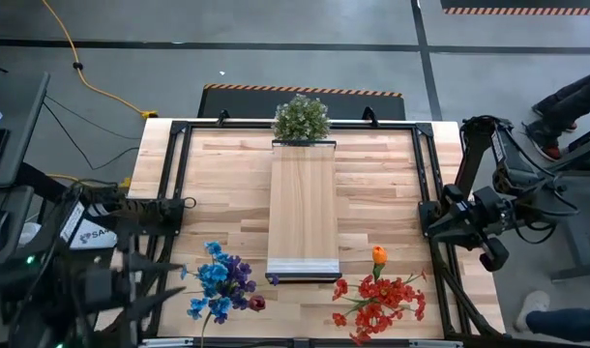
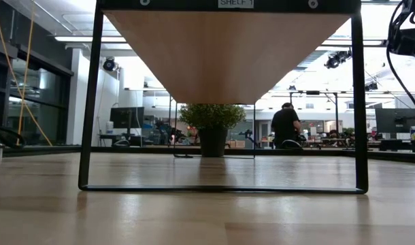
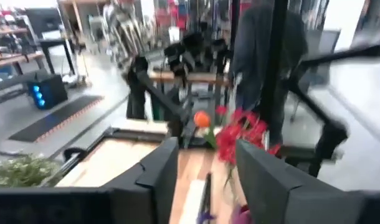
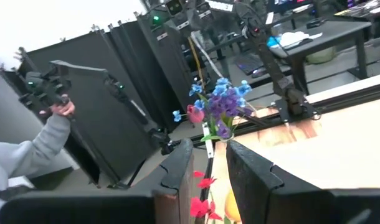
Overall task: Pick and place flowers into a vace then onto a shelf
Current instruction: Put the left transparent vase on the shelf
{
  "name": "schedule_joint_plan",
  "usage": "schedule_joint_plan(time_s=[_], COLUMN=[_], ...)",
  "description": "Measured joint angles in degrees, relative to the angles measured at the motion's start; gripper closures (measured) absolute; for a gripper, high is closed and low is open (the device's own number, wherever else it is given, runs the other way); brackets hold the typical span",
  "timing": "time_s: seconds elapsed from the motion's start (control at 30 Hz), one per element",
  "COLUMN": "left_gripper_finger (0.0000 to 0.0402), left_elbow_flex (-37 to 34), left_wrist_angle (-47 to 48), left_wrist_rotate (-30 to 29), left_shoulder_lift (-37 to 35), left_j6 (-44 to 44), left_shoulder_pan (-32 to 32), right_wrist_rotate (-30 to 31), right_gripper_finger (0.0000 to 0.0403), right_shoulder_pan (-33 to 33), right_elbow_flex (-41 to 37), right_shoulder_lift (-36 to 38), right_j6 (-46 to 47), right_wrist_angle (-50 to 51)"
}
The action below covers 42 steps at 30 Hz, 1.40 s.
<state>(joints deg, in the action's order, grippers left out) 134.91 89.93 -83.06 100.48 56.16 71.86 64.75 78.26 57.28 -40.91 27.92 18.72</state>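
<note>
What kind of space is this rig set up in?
Likely a robotics lab or open workshop: a butcher-block table on a concrete floor with striped hazard tape, a yellow cable trailing across it, and workbenches with monitors in the room behind.

You see a butcher-block desk (image 1: 227, 184) with a black metal frame (image 1: 175, 164) running along its edges. A bushy green plant (image 1: 301, 118) stands at the far edge of the desk; in the low view you find it in a dark pot (image 2: 213, 141). A yellow cable (image 1: 92, 85) crosses the grey floor beyond the desk. Black-and-orange hazard tape (image 1: 305, 90) marks a dark mat behind the plant. In the low view, a person in dark clothing (image 2: 286, 126) sits in the room behind. In the right wrist view, a grey sleeve (image 4: 28, 149) ends in a hand gripping a dark device (image 4: 43, 87).
</note>
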Motion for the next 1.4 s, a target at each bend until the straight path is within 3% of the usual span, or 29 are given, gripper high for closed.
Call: schedule_joint_plan(time_s=[0.23,0.4,0.53,1.03,1.4], left_gripper_finger=[0.0258,0.0281,0.0294,0.0310,0.0309], left_elbow_flex=[-0.1,-3.1,-9.5,-51.6,-68.6], left_wrist_angle=[0.1,0.1,0.1,0.1,-0.8], left_wrist_rotate=[8.5,9.7,10.3,9.4,19.9], left_shoulder_lift=[-5.0,-10.1,-15.4,-41.5,-53.7], left_j6=[-9.1,-11.7,-11.8,15.1,27.6], left_shoulder_pan=[-2.6,-2.9,-2.8,-2.8,-2.8], right_wrist_rotate=[3.8,5.3,5.9,13.1,16.3], right_gripper_finger=[0.0316,0.0316,0.0316,0.0316,0.0316], right_shoulder_pan=[0.0,0.0,0.0,0.0,0.0], right_elbow_flex=[0.0,0.0,0.0,0.0,0.0], right_shoulder_lift=[0.0,0.0,0.0,0.0,0.0], right_j6=[0.0,-1.0,-1.0,-1.0,-3.4], right_wrist_angle=[-0.1,-0.2,-0.2,-0.5,-3.6])
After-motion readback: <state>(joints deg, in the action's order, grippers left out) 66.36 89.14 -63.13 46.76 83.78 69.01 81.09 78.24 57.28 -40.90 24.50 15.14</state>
